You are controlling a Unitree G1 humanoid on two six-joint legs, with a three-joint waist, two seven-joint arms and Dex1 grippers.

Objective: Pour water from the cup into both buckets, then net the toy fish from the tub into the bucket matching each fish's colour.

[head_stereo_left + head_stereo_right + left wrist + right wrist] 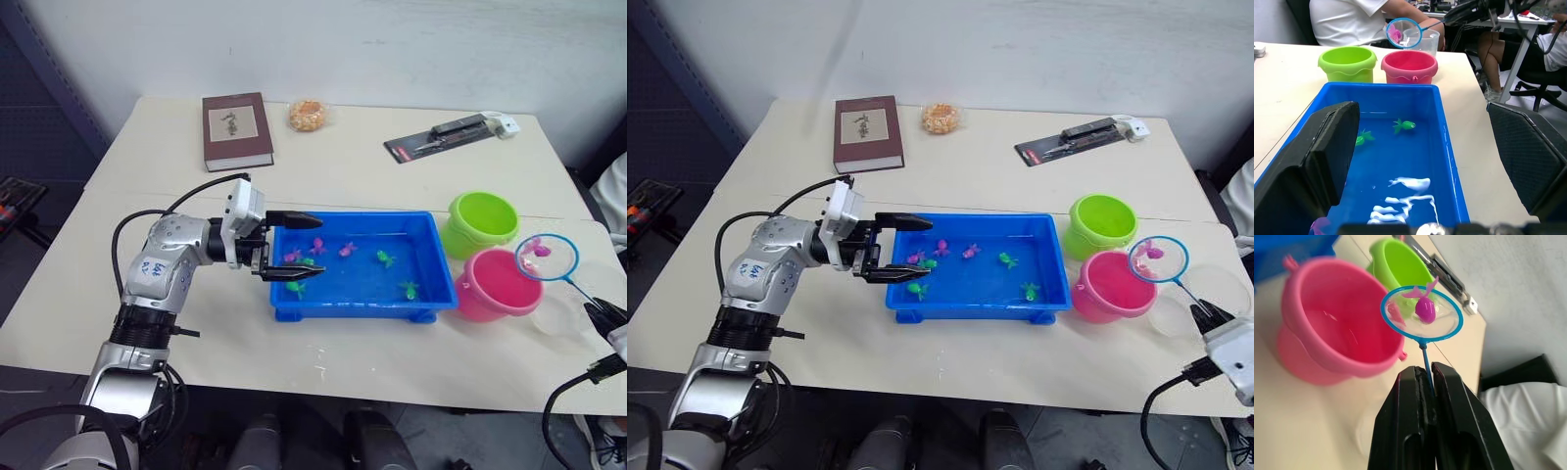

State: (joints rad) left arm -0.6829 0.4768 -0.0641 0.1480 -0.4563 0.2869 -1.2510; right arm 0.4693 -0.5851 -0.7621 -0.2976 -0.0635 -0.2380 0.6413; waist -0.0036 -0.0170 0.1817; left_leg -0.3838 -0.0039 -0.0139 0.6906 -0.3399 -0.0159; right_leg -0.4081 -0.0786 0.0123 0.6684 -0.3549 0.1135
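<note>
The blue tub [428, 257] holds water with several pink toy fish [347, 249] and green toy fish [386, 258]. My left gripper [291, 248] is open at the tub's left end, one finger over the rim and one over the water. To the right of the tub stand the lime green bucket [480, 220] and the pink bucket [495, 284]. My right gripper [1422, 374] is shut on the thin handle of the net [547, 257]. The blue hoop hangs above the pink bucket's right rim with a pink fish [1425, 308] in it. The clear cup [1200, 299] stands just right of the pink bucket.
A dark red book [236, 129], an orange snack bag [308, 115] and a packaged tool [436, 143] lie at the back of the table. A person in a white shirt [1352, 19] sits beyond the table's right end. The table's front edge is close to the tub.
</note>
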